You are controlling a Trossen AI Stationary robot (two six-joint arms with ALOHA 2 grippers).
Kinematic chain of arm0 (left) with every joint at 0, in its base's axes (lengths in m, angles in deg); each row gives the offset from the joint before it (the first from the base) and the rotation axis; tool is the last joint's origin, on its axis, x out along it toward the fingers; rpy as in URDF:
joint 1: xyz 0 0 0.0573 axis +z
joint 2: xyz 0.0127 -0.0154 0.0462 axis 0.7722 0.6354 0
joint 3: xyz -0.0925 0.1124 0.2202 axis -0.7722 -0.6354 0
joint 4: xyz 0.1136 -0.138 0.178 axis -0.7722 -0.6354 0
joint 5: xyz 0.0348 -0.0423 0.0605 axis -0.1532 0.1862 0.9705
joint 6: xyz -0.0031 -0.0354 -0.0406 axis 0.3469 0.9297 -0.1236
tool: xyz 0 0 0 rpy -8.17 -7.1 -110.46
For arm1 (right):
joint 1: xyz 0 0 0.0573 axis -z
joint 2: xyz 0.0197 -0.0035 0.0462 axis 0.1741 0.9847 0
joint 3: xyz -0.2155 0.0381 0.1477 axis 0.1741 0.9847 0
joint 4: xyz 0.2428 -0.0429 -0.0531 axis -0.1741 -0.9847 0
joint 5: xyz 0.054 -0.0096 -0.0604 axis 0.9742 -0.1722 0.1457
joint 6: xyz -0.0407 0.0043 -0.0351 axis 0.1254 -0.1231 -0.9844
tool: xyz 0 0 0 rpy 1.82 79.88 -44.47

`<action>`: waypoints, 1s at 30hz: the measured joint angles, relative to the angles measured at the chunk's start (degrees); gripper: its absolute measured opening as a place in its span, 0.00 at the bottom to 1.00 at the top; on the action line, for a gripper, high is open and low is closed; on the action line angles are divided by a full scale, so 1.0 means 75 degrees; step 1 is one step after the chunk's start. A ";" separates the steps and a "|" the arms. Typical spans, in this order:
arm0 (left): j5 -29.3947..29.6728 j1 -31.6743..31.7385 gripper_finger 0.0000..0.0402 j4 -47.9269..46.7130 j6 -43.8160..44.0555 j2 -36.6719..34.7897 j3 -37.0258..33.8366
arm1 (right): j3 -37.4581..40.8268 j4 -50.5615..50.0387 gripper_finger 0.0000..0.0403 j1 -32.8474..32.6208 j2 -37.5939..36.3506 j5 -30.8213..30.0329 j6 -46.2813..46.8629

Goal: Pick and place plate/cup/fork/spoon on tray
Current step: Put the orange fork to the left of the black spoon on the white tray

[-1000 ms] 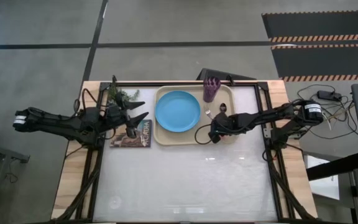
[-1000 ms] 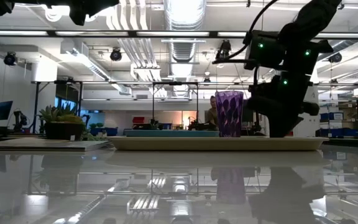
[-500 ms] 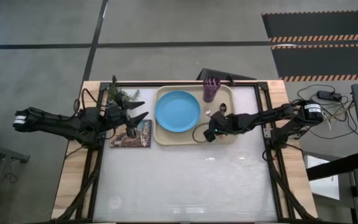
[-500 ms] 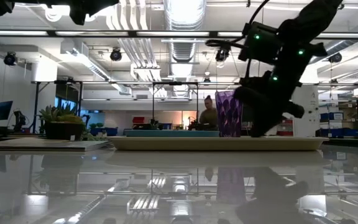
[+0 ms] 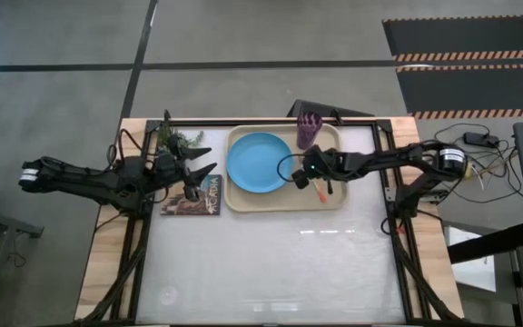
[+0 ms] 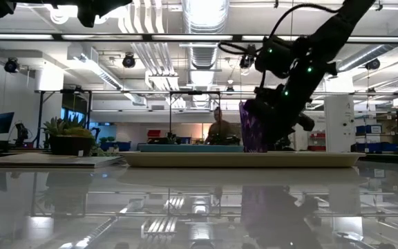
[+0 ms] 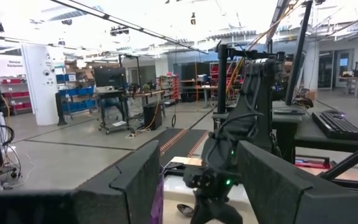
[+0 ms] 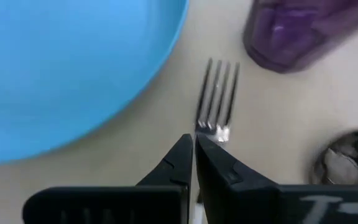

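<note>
The fork already lies on the tray: the right gripper (image 5: 310, 174) hangs low over the tray (image 5: 243, 202), between the plate (image 5: 260, 162) and the cup (image 5: 308, 130), its fingers (image 8: 173, 163) shut on nothing just above the fork's neck, tines pointing ahead toward the cup. In the high view the orange handle trails out behind the gripper on the tray's right part. The plate and the cup already sit on the tray, and the spoon (image 8: 344, 163) lies on it just beside the fork. I judge the task nearly finished: the next move calls for lifting clear without nudging the cup. The left gripper (image 5: 202, 168) waits with fingers parted above the book (image 5: 192, 197), left of the tray on the bench (image 5: 271, 263).
</note>
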 joint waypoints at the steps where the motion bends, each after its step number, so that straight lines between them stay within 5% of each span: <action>1: -0.0001 0.0000 0.49 0.0002 0.0000 0.0000 0.0000 | -0.0005 0.0114 0.03 0.0022 0.0106 0.0000 -0.0073; 11: -0.0001 0.0002 0.49 0.0004 -0.0029 0.0000 0.0000 | -0.0296 0.0055 0.03 0.0389 0.0857 -0.0297 -0.0655; 30: 0.0000 0.0001 0.49 -0.0006 -0.0017 0.0009 0.0000 | -0.0354 -0.0653 0.03 0.0434 0.0785 -0.0602 -0.0678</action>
